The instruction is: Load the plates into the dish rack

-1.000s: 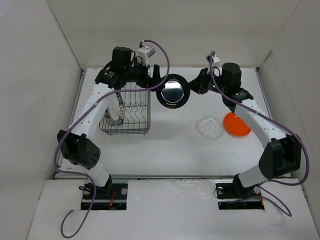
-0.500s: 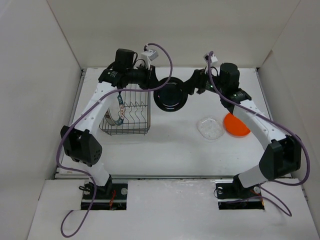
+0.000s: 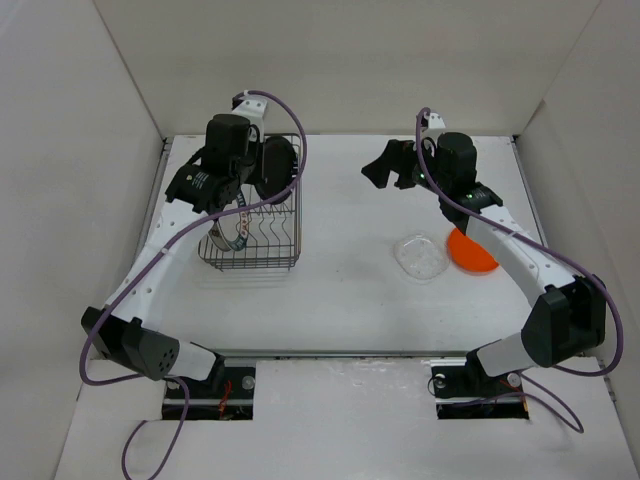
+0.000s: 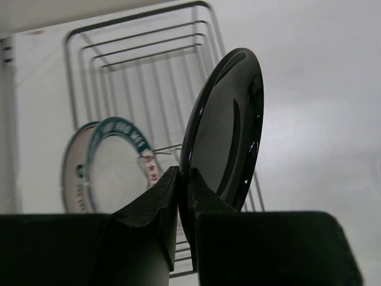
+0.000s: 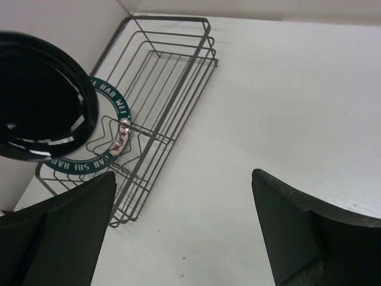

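My left gripper (image 3: 258,172) (image 4: 183,179) is shut on the lower rim of the glossy black plate (image 3: 279,164) (image 4: 229,128), which it holds on edge above the far right part of the dish rack (image 3: 250,232) (image 4: 143,59). Inside the rack a white plate with a green patterned rim (image 3: 229,236) (image 4: 114,170) (image 5: 121,106) stands upright, with a second white plate (image 4: 72,173) just behind it. My right gripper (image 3: 385,165) (image 5: 183,176) is open and empty over bare table right of the rack. A clear plate (image 3: 421,257) and an orange plate (image 3: 472,250) lie flat on the table's right side.
White walls enclose the table on three sides. The rack sits close to the left wall. The right arm's forearm passes above the orange plate.
The black plate passed from my right gripper to my left. The left arm carried it leftward over the rack. The right gripper opened and stayed about where it was.
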